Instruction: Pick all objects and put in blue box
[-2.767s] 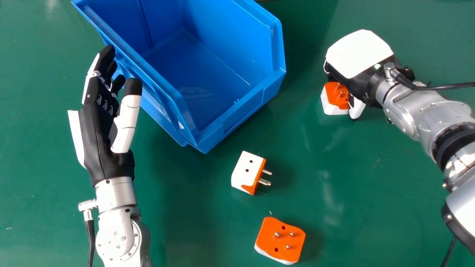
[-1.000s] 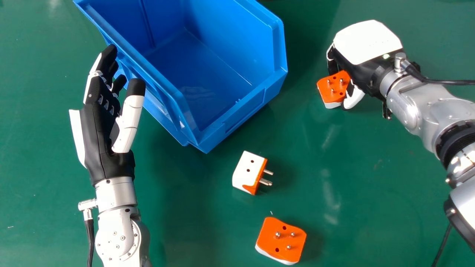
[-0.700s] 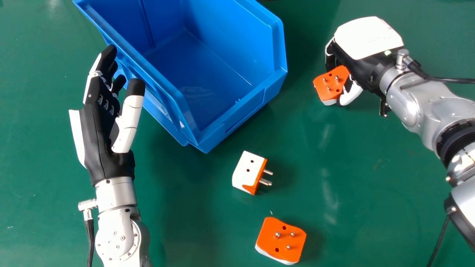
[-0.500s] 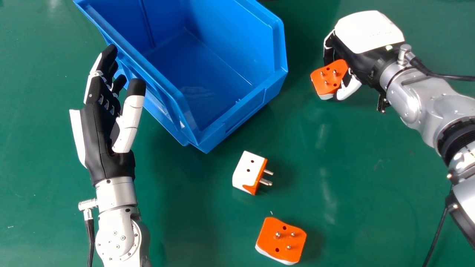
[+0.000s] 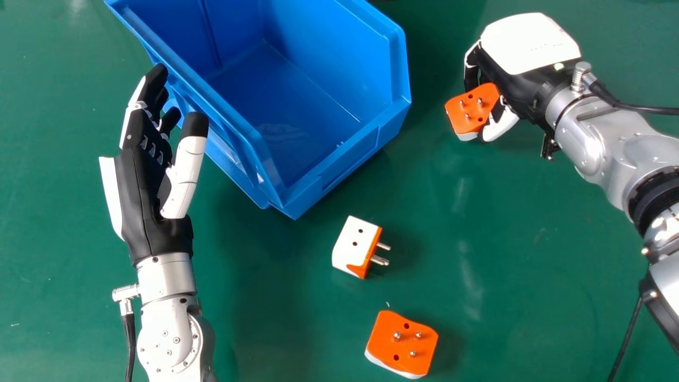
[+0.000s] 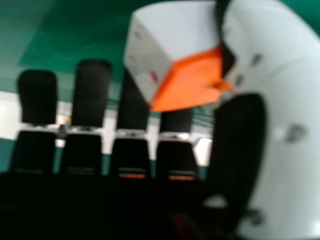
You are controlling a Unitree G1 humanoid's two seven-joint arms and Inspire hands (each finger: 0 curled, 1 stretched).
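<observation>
In the head view, our right hand [image 5: 533, 45] has raised and tilted an adapter [image 5: 468, 110], so we judge it ready for the blue box [image 5: 353, 155]; two plugs [image 5: 353, 246] wait on the tabletop [image 5: 530, 239]. Our left hand [image 5: 143, 204] lies open.

In the right hand view, our curled fingers [image 6: 90, 95] grip the adapter.

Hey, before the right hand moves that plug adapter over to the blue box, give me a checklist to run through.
1. Right hand has the adapter between fingers and thumb: ok.
2. Grip firm enough to carry: cannot tell.
3. Blue box open at the top: ok.
4. Held adapter over the box: not ok, it's off to the right.
5. Left hand not touching the box: cannot tell, they overlap in view.
6. Other two adapters boxed: not ok, both on the table.
</observation>
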